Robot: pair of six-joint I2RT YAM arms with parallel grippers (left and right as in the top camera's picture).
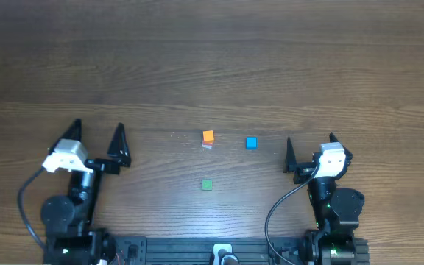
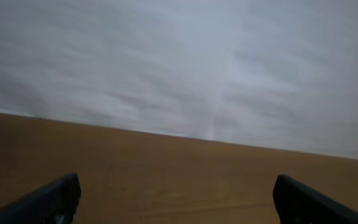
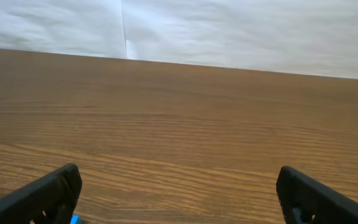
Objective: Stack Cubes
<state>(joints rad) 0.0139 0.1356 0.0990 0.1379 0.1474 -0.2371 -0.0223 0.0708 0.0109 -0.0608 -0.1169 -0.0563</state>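
Fingers of the left gripper (image 1: 98, 126) are spread wide with nothing between them, low over the left part of the desk (image 1: 212, 59). The left wrist view shows the same spread fingers (image 2: 61, 199) with bare brown wood ahead and a pale wall (image 2: 179, 62) beyond the desk's far edge. The right gripper (image 1: 310, 140) is also spread wide and holds nothing, at the desk's right side. A black cable (image 1: 274, 213) loops beside the right arm's base.

Only bare wood lies between either gripper and the cubes. The blue cube (image 1: 251, 143) sits near the right gripper, off its inner finger toward the middle; a sliver of it (image 3: 75, 219) shows by that finger in the right wrist view. The orange cube (image 1: 208, 136) lies beside the blue cube, apart from it, with a pale sliver at its near edge that I cannot identify. The green cube (image 1: 207, 185) lies nearer the arm bases, in line with the orange cube. All three are well apart from the left gripper.
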